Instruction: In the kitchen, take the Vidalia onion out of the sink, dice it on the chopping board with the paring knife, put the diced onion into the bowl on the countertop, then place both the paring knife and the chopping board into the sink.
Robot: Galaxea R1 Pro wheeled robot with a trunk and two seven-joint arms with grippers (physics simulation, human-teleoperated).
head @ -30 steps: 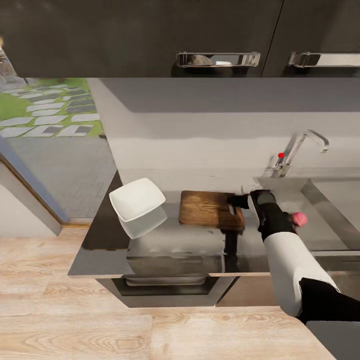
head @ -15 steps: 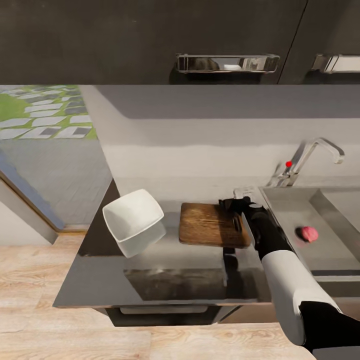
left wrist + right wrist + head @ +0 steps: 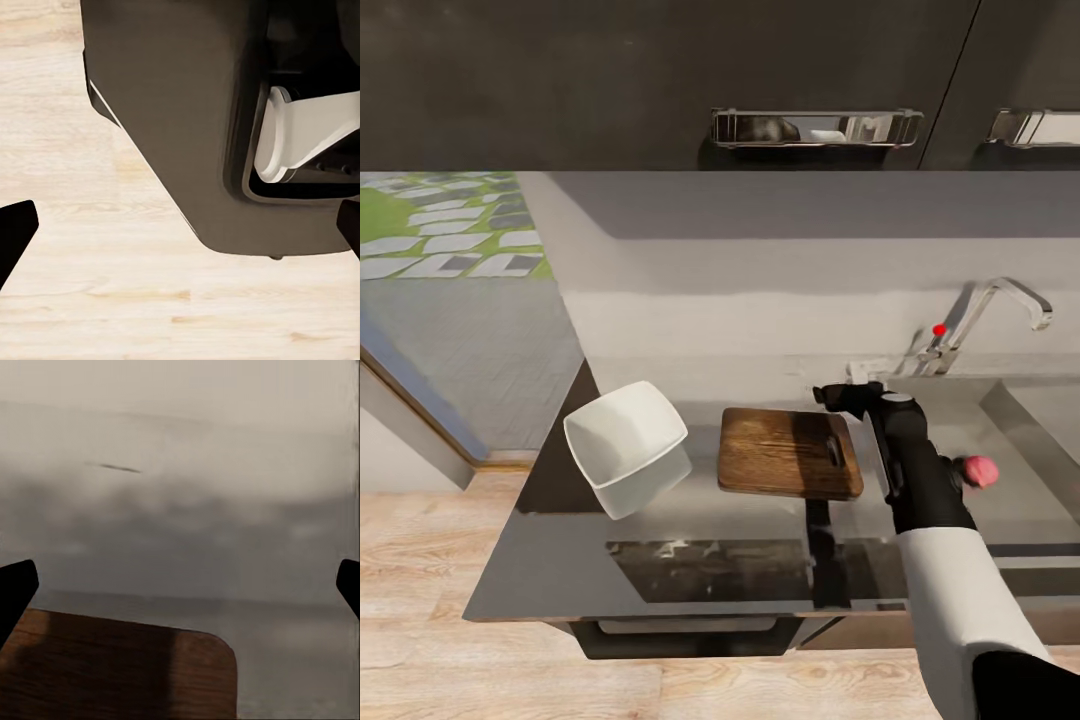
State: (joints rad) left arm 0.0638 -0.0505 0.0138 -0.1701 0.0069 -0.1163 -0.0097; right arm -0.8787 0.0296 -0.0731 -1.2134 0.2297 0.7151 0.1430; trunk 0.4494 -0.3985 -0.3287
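The dark-brown chopping board lies on the grey countertop, and its rounded corner also shows in the right wrist view. Left of the board sits the white bowl. My right gripper hovers open just past the board's far right corner, near the sink's left rim; its dark fingertips stand wide apart with nothing between them. The pinkish Vidalia onion rests in the steel sink, partly behind my right forearm. My left gripper hangs open over the wood floor. The paring knife is out of view.
A chrome faucet with a red knob stands behind the sink. Dark upper cabinets with steel handles hang above the counter. My own dark base appears in the left wrist view. The counter ends left of the bowl.
The camera shifted over the last second. My right gripper has drawn back from over the board's slot end toward the wall and sink rim, and the forearm now partly covers the onion.
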